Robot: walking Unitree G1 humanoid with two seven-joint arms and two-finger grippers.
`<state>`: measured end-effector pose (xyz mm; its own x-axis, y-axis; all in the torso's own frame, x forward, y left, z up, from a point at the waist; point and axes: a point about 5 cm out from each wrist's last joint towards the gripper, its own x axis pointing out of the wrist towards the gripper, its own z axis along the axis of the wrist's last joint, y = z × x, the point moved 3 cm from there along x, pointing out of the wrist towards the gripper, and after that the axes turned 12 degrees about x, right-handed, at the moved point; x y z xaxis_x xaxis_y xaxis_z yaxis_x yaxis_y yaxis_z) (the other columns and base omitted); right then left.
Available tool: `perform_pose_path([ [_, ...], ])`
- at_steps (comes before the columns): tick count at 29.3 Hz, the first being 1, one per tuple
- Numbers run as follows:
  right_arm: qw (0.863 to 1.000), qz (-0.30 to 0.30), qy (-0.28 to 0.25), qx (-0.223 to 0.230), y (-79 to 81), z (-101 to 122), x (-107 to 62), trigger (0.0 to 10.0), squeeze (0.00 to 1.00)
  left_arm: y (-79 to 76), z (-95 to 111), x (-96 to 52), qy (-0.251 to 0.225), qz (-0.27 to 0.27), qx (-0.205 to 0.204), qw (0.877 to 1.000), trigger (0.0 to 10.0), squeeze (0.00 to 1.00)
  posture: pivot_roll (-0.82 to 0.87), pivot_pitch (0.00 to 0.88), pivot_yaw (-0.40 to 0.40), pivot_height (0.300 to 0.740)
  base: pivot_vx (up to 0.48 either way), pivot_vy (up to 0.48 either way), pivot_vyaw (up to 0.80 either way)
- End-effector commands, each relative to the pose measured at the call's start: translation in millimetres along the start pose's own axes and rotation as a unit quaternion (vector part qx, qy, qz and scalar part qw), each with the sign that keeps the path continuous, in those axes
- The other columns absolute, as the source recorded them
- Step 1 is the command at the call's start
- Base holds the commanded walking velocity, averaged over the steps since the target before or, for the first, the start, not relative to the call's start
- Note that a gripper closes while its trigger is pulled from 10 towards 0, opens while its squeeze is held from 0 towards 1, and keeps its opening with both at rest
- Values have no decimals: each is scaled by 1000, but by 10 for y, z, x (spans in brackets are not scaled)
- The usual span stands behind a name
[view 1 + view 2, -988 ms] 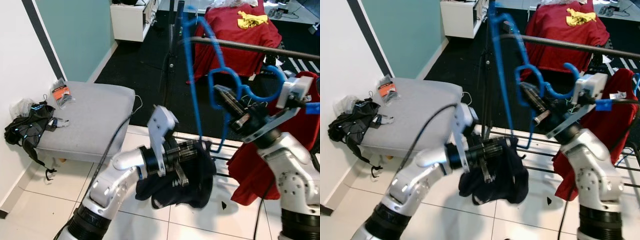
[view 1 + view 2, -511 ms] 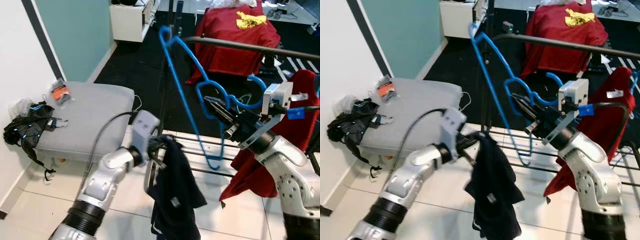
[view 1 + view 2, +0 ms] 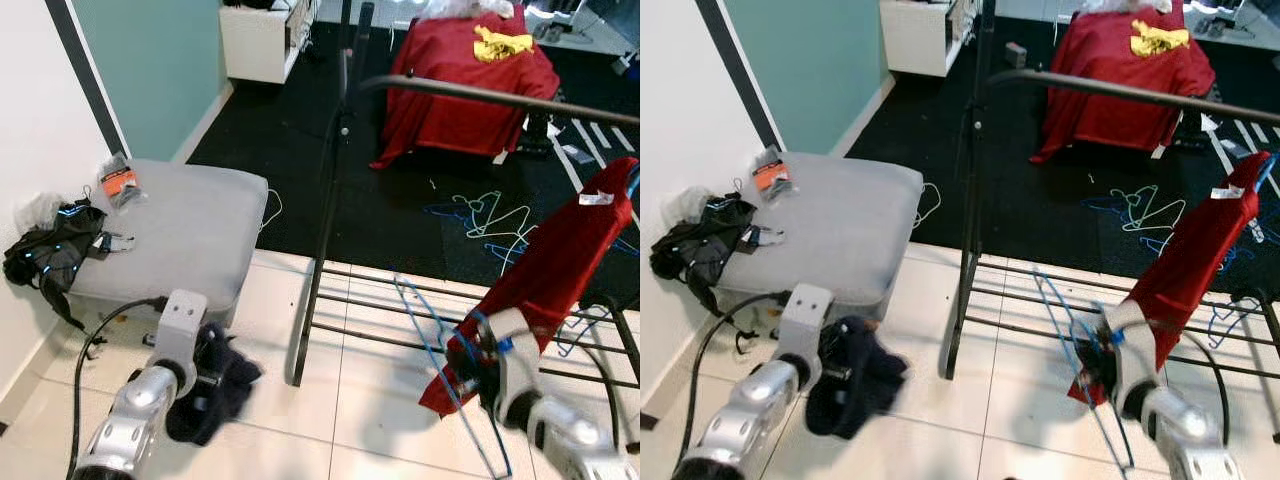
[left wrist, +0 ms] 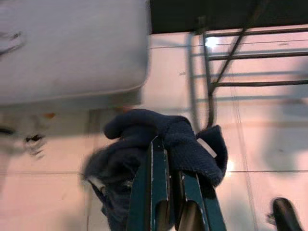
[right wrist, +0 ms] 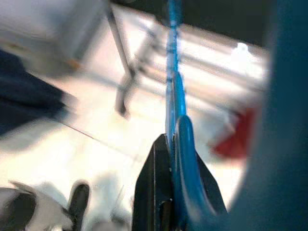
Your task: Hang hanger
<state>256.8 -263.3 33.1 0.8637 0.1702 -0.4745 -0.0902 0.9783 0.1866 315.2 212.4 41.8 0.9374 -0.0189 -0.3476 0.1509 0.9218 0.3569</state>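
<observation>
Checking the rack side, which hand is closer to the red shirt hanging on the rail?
Right. The right hand, shut on the blue wire hanger, sits at the red shirt's lower hem. The left hand, holding the dark garment, is across the floor.

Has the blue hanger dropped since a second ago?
Yes. The blue hanger, held by the right gripper, was up at the rack's top rail; now it hangs near the rack's bottom bars.
</observation>
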Motion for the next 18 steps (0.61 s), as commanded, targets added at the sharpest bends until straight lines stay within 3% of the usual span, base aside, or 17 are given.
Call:
perform_pose_path([
  [1, 999, -42, -3, 23, -166, -123, -43, 10000, 0, -2, -73, -27, -9, 7, -6, 1000, 10000, 0, 22, 193, -34, 740, 0, 0, 0],
  [3, 999, -42, -3, 23, -166, -123, -43, 10000, 0, -2, -73, -27, -9, 7, -6, 1000, 10000, 0, 22, 193, -34, 740, 0, 0, 0],
  [5, 993, -72, -15, 96, -303, -403, -144, 10000, 0, -76, -195, -78, -16, 7, -52, 998, 10000, 0, 35, 183, -42, 740, 0, 0, 394],
  [6, 993, -72, -15, 96, -303, -403, -144, 10000, 0, -76, -195, -78, -16, 7, -52, 998, 10000, 0, 35, 183, -42, 740, 0, 0, 788],
  [7, 983, -78, -40, 163, -344, -493, -198, 10000, 0, -139, -293, -118, -12, 3, -68, 998, 10000, 0, 35, 183, -42, 740, 0, 0, 706],
  [9, 983, -78, -40, 163, -344, -493, -198, 10000, 0, -139, -293, -118, -12, 3, -68, 998, 10000, 0, 35, 183, -42, 740, 0, 0, 706],
  [10, 978, -81, -52, 187, -366, -551, -235, 10000, 0, -235, -408, -163, -1, -22, -100, 995, 10000, 0, 35, 176, -41, 740, 0, 0, 675],
  [11, 978, -81, -52, 187, -366, -551, -235, 10000, 0, -235, -408, -163, -1, -22, -100, 995, 10000, 0, 35, 176, -41, 740, 0, 0, 675],
  [12, 976, -80, -56, 195, -366, -574, -237, 10000, 0, -278, -446, -188, -4, -34, -125, 992, 10000, 0, 37, 168, -42, 740, 0, 0, 675],
  [14, 976, -80, -56, 195, -366, -574, -237, 10000, 0, -278, -446, -188, -4, -34, -125, 992, 10000, 0, 37, 168, -42, 740, 0, 0, 675],
  [18, 979, -76, -41, 184, -376, -580, -134, 10000, 0, -370, -423, -117, -17, -81, -196, 977, 10000, 0, 60, 134, -65, 740, 0, 0, 675],
])
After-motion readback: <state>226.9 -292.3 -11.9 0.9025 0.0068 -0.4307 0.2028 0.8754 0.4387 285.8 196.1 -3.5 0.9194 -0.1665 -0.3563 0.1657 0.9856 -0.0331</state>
